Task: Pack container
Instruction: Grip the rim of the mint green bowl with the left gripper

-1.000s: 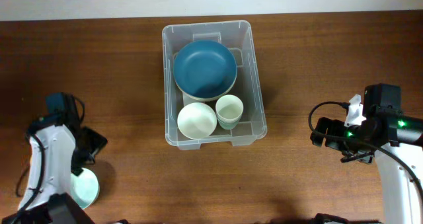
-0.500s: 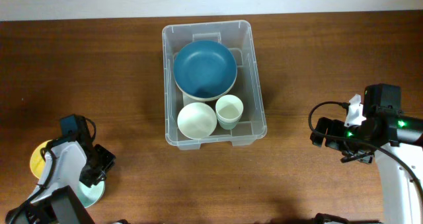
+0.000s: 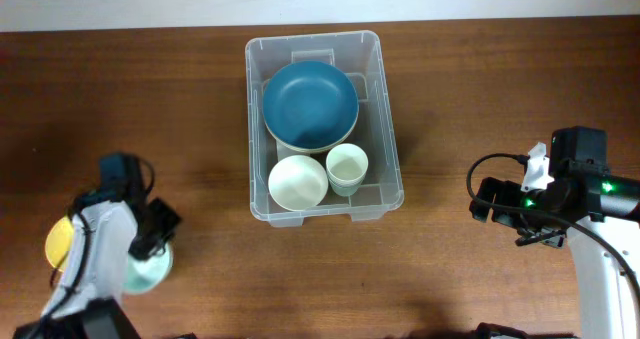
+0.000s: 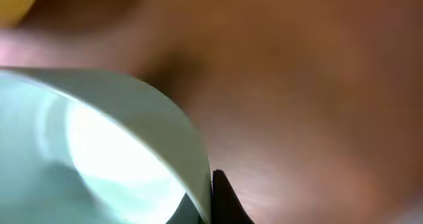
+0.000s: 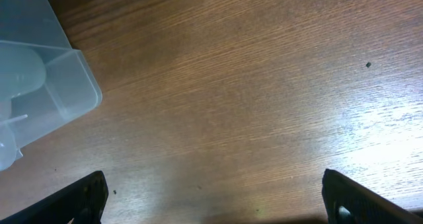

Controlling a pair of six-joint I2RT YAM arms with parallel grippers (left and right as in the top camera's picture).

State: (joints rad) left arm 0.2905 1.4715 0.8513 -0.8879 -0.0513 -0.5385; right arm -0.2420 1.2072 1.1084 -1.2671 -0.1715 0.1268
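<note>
The clear container (image 3: 388, 129) stands mid-table and holds a blue bowl (image 3: 310, 104), a cream bowl (image 3: 298, 182) and a pale green cup (image 3: 347, 167). At the lower left my left gripper (image 3: 157, 247) is shut on the rim of a pale green bowl (image 3: 148, 274). The left wrist view shows that bowl (image 4: 99, 151) close up, its rim pinched at my left gripper (image 4: 210, 199), with one dark finger (image 4: 223, 203) outside the wall. My right gripper (image 3: 485, 201) rests at the right, open and empty (image 5: 218, 204), with a container corner (image 5: 59, 85) to its upper left.
A yellow dish (image 3: 58, 241) lies just left of the pale green bowl, partly under the left arm, and shows as a yellow blur (image 4: 13, 2) in the left wrist view. Bare wooden table (image 3: 200, 129) lies between the left arm and the container.
My left gripper has shut on the pale green bowl's rim. The left arm and bowl have shifted right and slightly toward the container, uncovering the yellow dish. The right arm has not moved.
</note>
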